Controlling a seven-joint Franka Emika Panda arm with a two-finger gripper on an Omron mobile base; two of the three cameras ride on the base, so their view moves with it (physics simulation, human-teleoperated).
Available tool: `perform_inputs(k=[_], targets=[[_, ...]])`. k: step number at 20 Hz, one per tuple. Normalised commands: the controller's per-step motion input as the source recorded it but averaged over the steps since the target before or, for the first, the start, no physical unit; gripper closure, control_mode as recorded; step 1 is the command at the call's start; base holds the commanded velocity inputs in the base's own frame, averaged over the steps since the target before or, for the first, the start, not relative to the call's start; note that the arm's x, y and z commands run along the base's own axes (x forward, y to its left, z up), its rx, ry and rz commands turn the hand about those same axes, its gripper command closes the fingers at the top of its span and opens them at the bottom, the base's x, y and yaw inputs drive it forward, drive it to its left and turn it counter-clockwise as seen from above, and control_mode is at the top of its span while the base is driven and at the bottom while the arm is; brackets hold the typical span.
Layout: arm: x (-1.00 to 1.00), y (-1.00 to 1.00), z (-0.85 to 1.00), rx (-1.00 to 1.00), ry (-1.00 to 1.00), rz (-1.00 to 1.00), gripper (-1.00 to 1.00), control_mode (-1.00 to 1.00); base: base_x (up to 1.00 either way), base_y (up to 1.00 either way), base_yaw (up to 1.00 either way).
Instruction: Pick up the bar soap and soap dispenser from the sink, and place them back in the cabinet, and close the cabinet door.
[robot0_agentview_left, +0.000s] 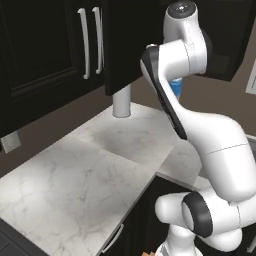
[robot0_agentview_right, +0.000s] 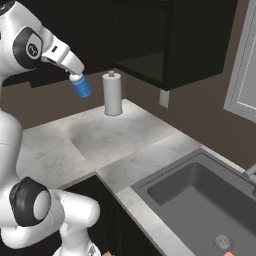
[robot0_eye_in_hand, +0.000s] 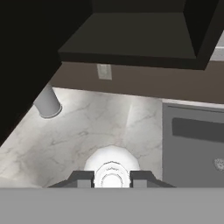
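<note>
The white arm's 2-finger claw (robot0_agentview_right: 75, 75) is closed on the small blue soap dispenser bottle with the white pump top (robot0_agentview_right: 80, 85), pinching it at the white neck. The bottle hangs tilted from the claw, up in the air above the white marbled stone counter (robot0_agentview_right: 100, 135), just left of the white paper towel roll (robot0_agentview_right: 112, 93) in the right base view. In the hand view the 2 dark fingertips (robot0_eye_in_hand: 83, 179) sit on either side of the round white pump top (robot0_eye_in_hand: 112, 173).

In the left base view a sliver of the blue bottle (robot0_agentview_left: 175, 88) shows behind the arm, beside the roll (robot0_agentview_left: 121, 101). Left of it hang black-brown panelled wall cabinet doors with long silver bar handles (robot0_agentview_left: 85, 42).

The counter runs rightward to the large dark grey rectangular sink (robot0_agentview_right: 200, 200), with its round drain (robot0_agentview_right: 223, 243) near the bottom. A speck of orange-red, the bar soap (robot0_agentview_right: 229, 254), lies by the drain. Above, a black-brown wall cabinet (robot0_agentview_right: 170, 40) hangs on a brown wall.
</note>
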Motion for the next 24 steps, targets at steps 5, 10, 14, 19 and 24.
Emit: perform_inputs(k=[5, 10, 14, 19, 24], targets=[[0.01, -0.12, 0.21, -0.05, -0.07, 0.0, 1.0, -1.0, 0.0, 0.0, 0.0], [0.03, -0.15, 0.26, -0.03, -0.05, 0.0, 1.0, -1.0, 0.0, 0.0, 0.0], [0.09, -0.16, 0.24, 0.0, -0.01, 0.0, 1.0, -1.0, 0.0, 0.0, 0.0], [0.13, -0.17, 0.2, 0.0, 0.0, 0.0, 1.0, -1.0, 0.0, 0.0, 0.0], [0.09, -0.19, 0.14, -0.01, -0.01, 0.0, 1.0, -1.0, 0.0, 0.0, 0.0]])
